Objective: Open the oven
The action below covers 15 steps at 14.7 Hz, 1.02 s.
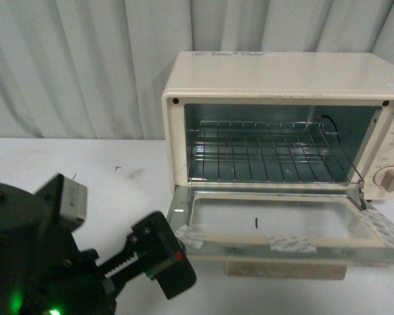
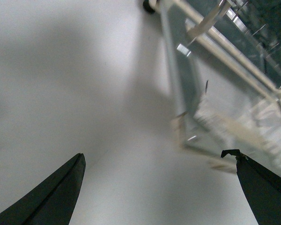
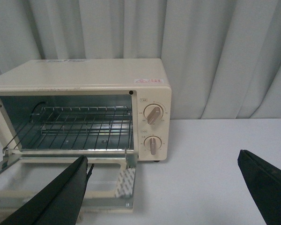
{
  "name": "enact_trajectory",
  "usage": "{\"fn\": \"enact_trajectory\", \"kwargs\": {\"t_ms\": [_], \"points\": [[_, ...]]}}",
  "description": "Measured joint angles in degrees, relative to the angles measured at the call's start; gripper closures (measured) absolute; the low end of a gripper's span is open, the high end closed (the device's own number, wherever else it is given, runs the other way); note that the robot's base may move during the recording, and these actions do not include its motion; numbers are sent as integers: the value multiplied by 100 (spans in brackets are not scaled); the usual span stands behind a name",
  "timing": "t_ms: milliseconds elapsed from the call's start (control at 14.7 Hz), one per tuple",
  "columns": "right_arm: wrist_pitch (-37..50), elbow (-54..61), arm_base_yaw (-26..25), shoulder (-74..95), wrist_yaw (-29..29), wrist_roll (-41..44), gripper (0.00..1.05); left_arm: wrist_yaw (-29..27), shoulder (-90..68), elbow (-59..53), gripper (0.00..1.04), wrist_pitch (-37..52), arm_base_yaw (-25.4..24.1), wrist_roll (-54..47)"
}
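Soft, cool, even light fills the front view, nothing blown out. The oven (image 1: 282,72) drops only a faint shadow on the table (image 1: 118,177); its cavity is dimmer, with small glints on the rack (image 1: 262,151). At lower left the left arm (image 1: 46,262) is dark and slightly soft, a green lamp (image 1: 16,303) glowing at the bottom edge. The left wrist view is bright but blurred: the door (image 2: 182,79) smears, and a broad grey shadow crosses the table. The right wrist view is sharp and even. The fingers (image 2: 51,197) of the left gripper (image 2: 154,153) and the fingers (image 3: 56,197) of the right gripper (image 3: 162,154) are black, unfocused silhouettes.
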<state>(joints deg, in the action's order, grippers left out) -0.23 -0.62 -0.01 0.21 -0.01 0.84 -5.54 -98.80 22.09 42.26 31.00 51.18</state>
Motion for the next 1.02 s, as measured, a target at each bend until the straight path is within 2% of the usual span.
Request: {"fn": "enact_trajectory", "kwargs": {"t_ms": [408, 613, 681, 749, 817, 1021], "points": [[0, 0, 0, 0, 0, 0, 6, -590, 2811, -264, 7, -1469, -538, -999], [0, 0, 0, 0, 0, 0, 6, -940, 3169, -118, 7, -1766, -372, -1390], [2, 0, 0, 0, -9, 0, 6, -1816, 2977, -490, 21, 138, -308, -2479], [0, 0, 0, 0, 0, 0, 6, -1137, 4509, -1589, 77, 455, -1436, -4865], [0, 0, 0, 0, 0, 0, 6, -461, 5471, -2140, 103, -90, -2116, -5018], [0, 0, 0, 0, 0, 0, 6, -155, 6371, -2151, 103, -804, -2415, -5018]]}}
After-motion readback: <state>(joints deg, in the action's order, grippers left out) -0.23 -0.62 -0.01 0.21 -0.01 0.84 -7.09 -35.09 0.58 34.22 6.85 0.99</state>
